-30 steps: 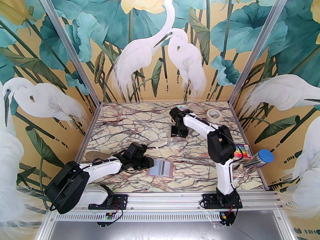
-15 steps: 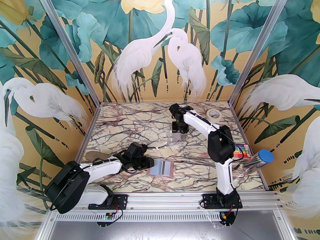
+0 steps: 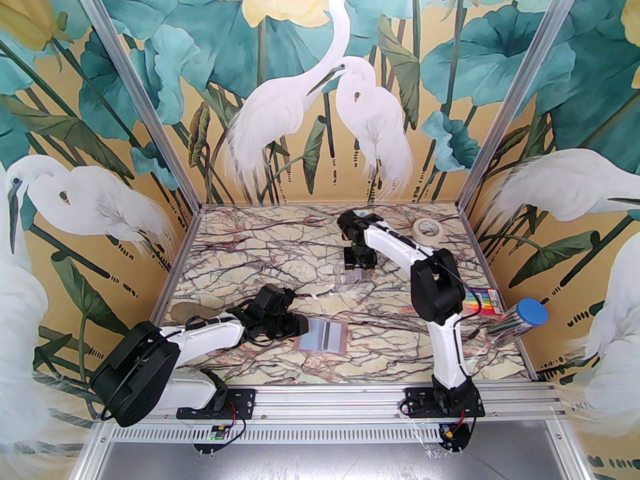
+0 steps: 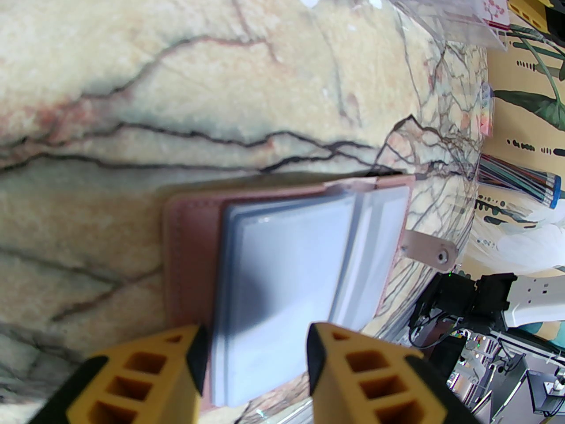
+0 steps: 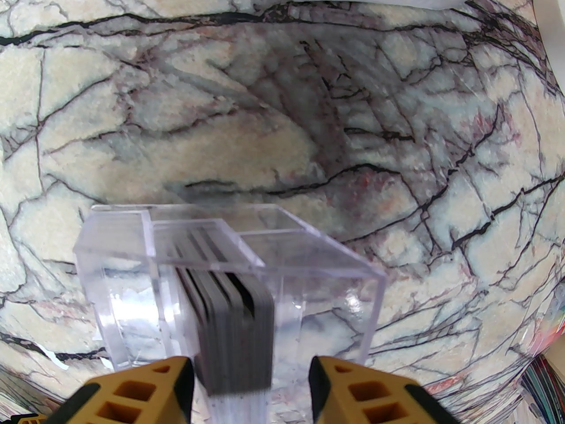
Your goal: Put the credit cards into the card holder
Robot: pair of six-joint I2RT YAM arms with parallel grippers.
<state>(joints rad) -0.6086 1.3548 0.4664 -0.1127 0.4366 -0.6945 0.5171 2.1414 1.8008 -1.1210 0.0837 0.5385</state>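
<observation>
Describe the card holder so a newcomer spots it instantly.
On the marble table, look at the near half, just right of the left tool. The card holder lies flat and open there. It is dusty pink with clear sleeves and a snap tab, unlike the transparent stand farther back under the right tool.

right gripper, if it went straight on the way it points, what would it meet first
Probably the grey credit cards standing in the clear stand, lined up between the right gripper's fingers; the stand's wall could come first, depth is unclear.
</observation>
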